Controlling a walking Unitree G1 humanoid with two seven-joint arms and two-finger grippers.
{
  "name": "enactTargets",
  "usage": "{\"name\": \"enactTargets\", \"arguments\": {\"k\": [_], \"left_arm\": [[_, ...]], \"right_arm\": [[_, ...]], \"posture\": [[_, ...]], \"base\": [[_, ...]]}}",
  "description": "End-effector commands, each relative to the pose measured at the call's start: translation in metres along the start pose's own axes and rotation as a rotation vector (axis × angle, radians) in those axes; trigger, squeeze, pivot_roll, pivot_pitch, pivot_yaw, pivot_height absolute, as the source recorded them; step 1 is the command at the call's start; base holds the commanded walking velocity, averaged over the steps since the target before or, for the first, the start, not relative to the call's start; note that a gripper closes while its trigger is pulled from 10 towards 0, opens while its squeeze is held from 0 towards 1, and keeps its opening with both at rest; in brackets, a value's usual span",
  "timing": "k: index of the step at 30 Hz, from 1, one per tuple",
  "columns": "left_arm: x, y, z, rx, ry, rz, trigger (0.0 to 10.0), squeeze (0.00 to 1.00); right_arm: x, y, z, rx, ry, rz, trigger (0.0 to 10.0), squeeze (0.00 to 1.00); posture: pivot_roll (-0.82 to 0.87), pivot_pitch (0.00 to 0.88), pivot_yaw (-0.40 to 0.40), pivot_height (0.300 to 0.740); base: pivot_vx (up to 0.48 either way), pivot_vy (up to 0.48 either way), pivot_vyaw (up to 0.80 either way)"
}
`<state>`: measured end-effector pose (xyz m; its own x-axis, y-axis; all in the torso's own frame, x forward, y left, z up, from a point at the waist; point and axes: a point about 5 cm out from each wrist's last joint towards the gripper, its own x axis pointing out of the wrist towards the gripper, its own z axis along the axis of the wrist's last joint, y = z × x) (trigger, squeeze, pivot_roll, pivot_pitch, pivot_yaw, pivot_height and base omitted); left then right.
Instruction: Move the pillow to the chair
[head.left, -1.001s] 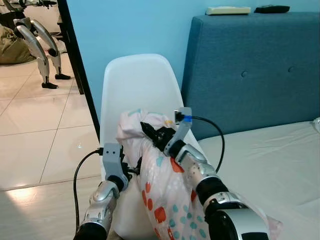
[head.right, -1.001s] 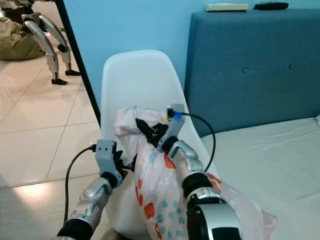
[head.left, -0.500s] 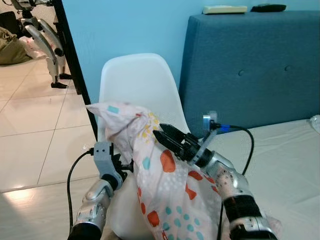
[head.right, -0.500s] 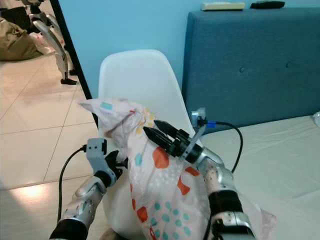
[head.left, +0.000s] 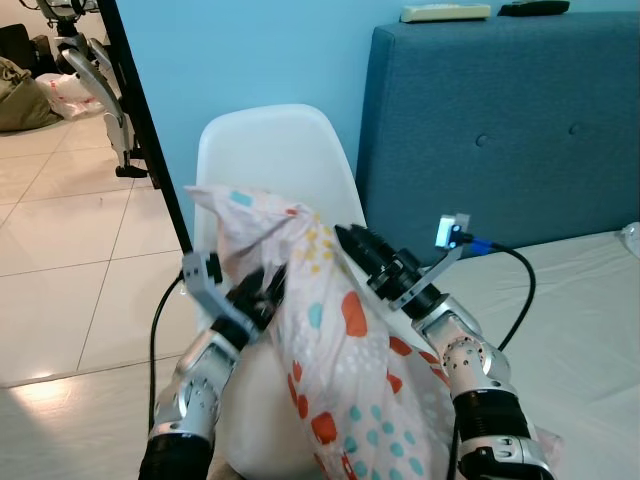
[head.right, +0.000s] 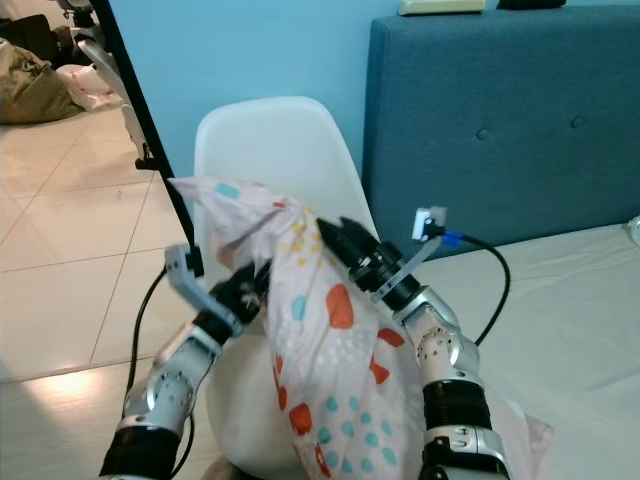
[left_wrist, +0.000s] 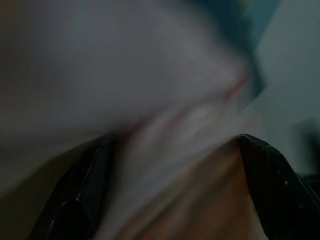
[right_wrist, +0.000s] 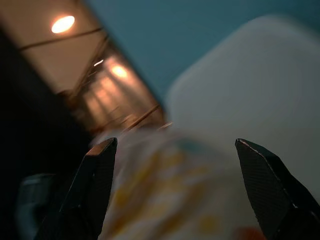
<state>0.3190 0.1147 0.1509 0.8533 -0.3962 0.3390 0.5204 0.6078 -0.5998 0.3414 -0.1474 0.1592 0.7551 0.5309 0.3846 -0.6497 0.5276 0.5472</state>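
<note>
Left wrist view: blurred, pale cloth between two black fingers (left_wrist: 85, 190), little else readable. Pillow (head.left: 330, 360) held upright between both arms in front of white chair (head.left: 270, 160), hiding most of the seat; lower end cut off at frame edge. Left gripper (head.left: 262, 292) pressed into pillow's left side, jaws spread around bunched fabric. Right gripper (head.left: 355, 245) against the upper right of pillow, jaws spread wide, fingertips at the cloth. Blue headboard (head.left: 500, 120) and bed (head.left: 580, 330) just right of chair.
</note>
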Motion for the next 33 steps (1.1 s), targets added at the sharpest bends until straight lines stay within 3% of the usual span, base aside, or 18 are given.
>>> {"name": "enactTargets", "arguments": {"k": [1, 8, 15, 21, 24, 25, 27, 28, 29, 30, 33], "left_arm": [[-0.001, 0.001, 0.010, -0.012, -0.028, 0.004, 10.0, 1.00], [-0.011, 0.012, 0.044, -0.053, -0.111, 0.051, 10.0, 1.00], [-0.022, 0.019, 0.028, -0.009, 0.006, 0.144, 10.0, 1.00], [-0.023, 0.023, -0.010, 0.109, 0.246, 0.253, 10.0, 1.00], [-0.022, 0.023, -0.020, 0.141, 0.297, 0.273, 10.0, 1.00], [-0.021, 0.024, -0.025, 0.151, 0.320, 0.292, 10.0, 0.00], [-0.018, 0.024, -0.032, 0.157, 0.353, 0.318, 10.0, 0.00], [-0.017, 0.026, -0.034, 0.166, 0.360, 0.336, 3.9, 0.00], [-0.017, 0.026, -0.034, 0.166, 0.360, 0.336, 3.9, 0.00], [-0.016, 0.026, -0.035, 0.164, 0.363, 0.342, 0.0, 0.00], [-0.015, 0.029, -0.037, 0.181, 0.381, 0.365, 0.0, 0.00]], "right_arm": [[-0.006, -0.008, 0.000, 0.008, -0.018, -0.076, 10.0, 1.00], [-0.014, -0.026, -0.005, -0.016, -0.014, -0.253, 10.0, 1.00], [-0.008, -0.027, -0.008, -0.031, -0.003, -0.280, 10.0, 1.00], [-0.001, -0.024, -0.008, -0.063, 0.004, -0.278, 10.0, 1.00], [0.001, -0.023, -0.008, -0.071, 0.001, -0.274, 10.0, 1.00], [0.001, -0.022, -0.007, -0.076, -0.002, -0.270, 10.0, 1.00], [0.002, -0.020, -0.006, -0.084, -0.009, -0.261, 10.0, 1.00], [0.003, -0.019, -0.005, -0.088, -0.011, -0.258, 10.0, 1.00], [0.003, -0.019, -0.005, -0.088, -0.011, -0.258, 10.0, 1.00], [0.003, -0.018, -0.005, -0.090, -0.012, -0.256, 10.0, 1.00], [0.003, -0.017, -0.003, -0.098, -0.017, -0.252, 10.0, 1.00]], "posture": [[0.09, 0.000, 0.030, 0.595], [0.10, 0.000, 0.019, 0.595], [0.12, 0.000, 0.015, 0.595], [0.12, 0.000, 0.020, 0.595], [0.12, 0.000, 0.022, 0.595], [0.11, 0.000, 0.025, 0.595], [0.10, 0.000, 0.027, 0.595], [0.10, 0.000, 0.028, 0.595], [0.10, 0.000, 0.028, 0.595], [0.10, 0.000, 0.029, 0.595], [0.09, 0.000, 0.032, 0.595]], "base": [[0.000, 0.000, 0.00], [0.000, 0.000, 0.00], [0.000, 0.000, 0.00], [0.000, 0.000, 0.00], [0.000, 0.000, 0.00], [0.000, 0.000, 0.00], [0.000, 0.000, 0.00], [0.000, 0.000, 0.00], [0.000, 0.000, 0.00], [0.000, 0.000, 0.00], [0.000, 0.000, 0.00]]}}
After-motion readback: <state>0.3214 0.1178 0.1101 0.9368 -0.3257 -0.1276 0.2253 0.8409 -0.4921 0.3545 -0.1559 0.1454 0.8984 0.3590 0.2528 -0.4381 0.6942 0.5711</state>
